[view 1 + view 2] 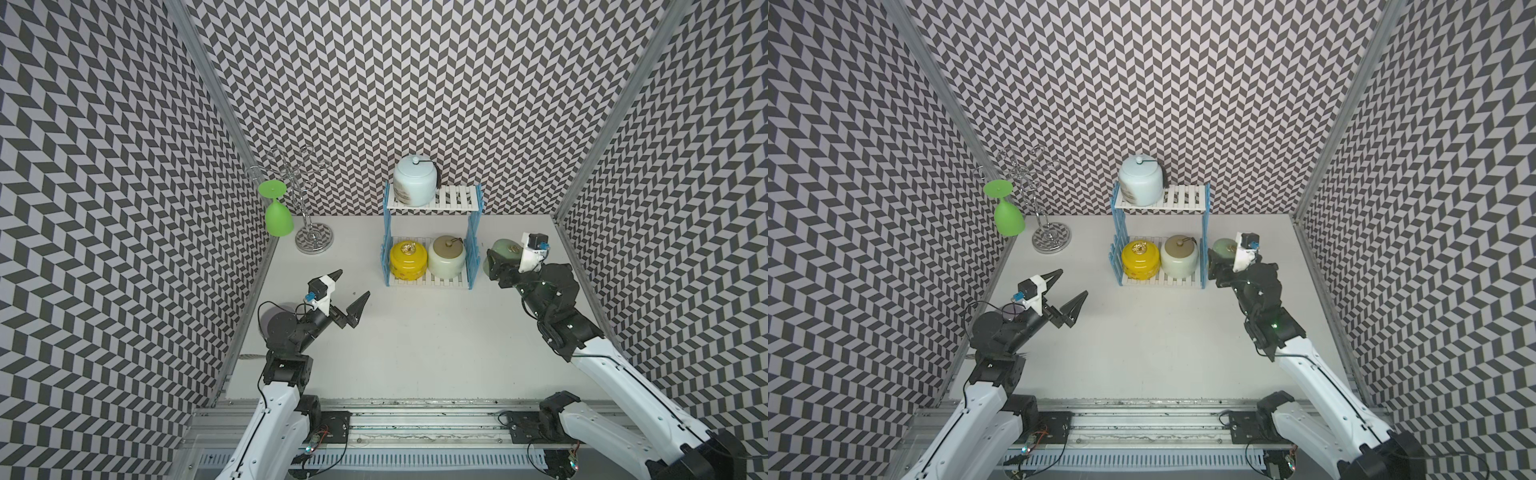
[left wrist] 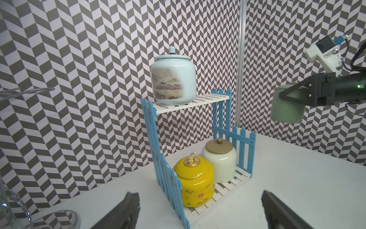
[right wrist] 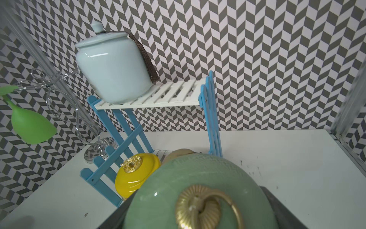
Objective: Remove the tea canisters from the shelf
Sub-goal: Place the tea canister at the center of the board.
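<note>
The shelf stands at the back of the table with a pale blue tea canister on the left of its top board. On the bottom board sit a yellow canister and a cream canister with a tan lid. My right gripper is shut on a sage green canister, held clear of the table just right of the shelf; the canister's lid and brass ring fill the bottom middle of the right wrist view. My left gripper hangs open and empty, front-left of the shelf, facing the yellow canister.
A chrome wire stand at the back left carries an upside-down green goblet. Patterned walls close in on three sides. A metal rail runs along the front edge by the arm bases.
</note>
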### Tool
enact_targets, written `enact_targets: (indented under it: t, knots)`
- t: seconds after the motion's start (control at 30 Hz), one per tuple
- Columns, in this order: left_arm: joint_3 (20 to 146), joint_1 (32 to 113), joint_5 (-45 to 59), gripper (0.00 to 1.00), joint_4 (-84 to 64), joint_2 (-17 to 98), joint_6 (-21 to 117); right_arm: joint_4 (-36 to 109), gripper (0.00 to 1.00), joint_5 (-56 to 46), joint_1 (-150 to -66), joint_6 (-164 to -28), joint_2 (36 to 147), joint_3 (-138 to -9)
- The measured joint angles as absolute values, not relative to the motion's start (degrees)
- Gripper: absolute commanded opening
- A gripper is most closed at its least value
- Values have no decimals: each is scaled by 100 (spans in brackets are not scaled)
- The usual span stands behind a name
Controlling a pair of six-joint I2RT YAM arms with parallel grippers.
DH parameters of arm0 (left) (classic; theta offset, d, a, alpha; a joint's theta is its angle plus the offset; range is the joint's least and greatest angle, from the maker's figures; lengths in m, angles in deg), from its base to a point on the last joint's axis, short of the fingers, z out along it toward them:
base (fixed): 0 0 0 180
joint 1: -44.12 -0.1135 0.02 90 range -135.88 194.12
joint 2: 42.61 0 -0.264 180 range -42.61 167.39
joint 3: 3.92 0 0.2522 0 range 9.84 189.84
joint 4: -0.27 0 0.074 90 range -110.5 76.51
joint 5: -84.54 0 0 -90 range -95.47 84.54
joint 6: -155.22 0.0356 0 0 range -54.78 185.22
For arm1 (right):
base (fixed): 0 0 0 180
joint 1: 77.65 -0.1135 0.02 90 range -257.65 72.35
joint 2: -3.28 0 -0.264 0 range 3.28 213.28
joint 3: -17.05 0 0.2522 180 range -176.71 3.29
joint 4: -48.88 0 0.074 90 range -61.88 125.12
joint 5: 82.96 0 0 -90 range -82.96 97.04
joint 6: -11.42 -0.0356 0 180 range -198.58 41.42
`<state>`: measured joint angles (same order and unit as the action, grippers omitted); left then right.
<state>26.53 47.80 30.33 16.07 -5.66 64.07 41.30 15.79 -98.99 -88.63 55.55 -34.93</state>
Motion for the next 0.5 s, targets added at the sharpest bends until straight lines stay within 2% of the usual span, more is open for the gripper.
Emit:
enact_targets:
  t: [0.5]
  knots:
    - [2635, 4660, 3037, 100, 1648, -566, 6407, 4012, 58, 2049, -10065, -9698, 4351, -1674]
